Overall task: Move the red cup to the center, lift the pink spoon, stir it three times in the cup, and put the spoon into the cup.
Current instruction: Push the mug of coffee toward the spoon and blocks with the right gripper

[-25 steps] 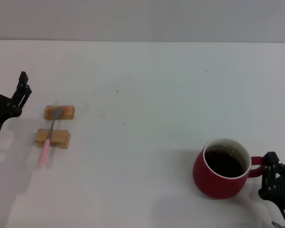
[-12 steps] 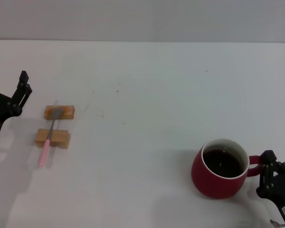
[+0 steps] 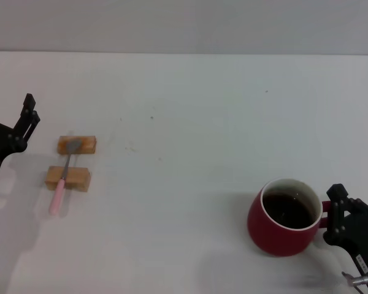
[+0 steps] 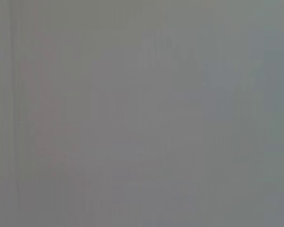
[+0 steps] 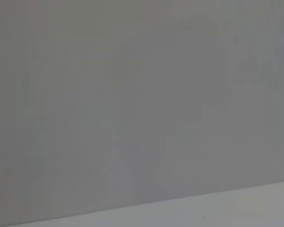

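Observation:
The red cup (image 3: 282, 217), with dark liquid inside, stands on the white table (image 3: 190, 110) at the near right. Its handle points right. My right gripper (image 3: 333, 214) is right against that handle and covers most of it. The pink spoon (image 3: 62, 180) lies at the far left across two small tan wooden blocks, with its metal bowl on the farther block (image 3: 77, 144) and its pink handle hanging past the nearer block (image 3: 68, 178). My left gripper (image 3: 28, 119) hangs at the left edge, apart from the spoon. Both wrist views show flat grey, the right one also a strip of white table along the bottom.
A grey wall (image 3: 184, 24) runs behind the table's far edge. A few small dark specks (image 3: 151, 118) mark the table top between the spoon and the cup.
My right gripper has moved left, up against the cup's handle. The cup has shifted very slightly left. The left arm and the spoon have not moved.

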Available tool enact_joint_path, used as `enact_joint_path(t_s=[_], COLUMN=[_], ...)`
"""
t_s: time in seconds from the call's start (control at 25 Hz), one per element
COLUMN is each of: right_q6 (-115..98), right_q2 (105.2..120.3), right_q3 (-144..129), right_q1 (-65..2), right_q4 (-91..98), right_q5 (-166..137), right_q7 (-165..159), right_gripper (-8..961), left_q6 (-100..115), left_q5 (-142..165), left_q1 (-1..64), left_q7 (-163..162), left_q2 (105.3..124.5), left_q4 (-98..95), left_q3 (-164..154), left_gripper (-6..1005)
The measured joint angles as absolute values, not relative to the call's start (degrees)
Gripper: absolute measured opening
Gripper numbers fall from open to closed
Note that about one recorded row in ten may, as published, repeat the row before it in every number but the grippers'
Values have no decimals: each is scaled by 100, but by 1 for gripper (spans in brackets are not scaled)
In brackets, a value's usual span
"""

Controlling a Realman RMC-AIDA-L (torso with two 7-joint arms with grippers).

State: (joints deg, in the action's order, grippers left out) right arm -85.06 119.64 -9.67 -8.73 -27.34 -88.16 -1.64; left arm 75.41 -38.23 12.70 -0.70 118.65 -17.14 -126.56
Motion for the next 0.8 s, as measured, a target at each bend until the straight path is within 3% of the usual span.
enact_joint_path(t_s=[0.8], right_q6=[-8972], right_q2=[11982], right_q3=[-763], right_q1=[-427], right_q4=[-3225], right_q5=[-8441], right_q7=[806], right_gripper=[0], left_q6=[7455], left_q5=[-3823], left_q1=[1291], left_q7=[-70], left_q2=[11865], left_q4=[-1714], left_q3=[-12676], left_gripper=[842])
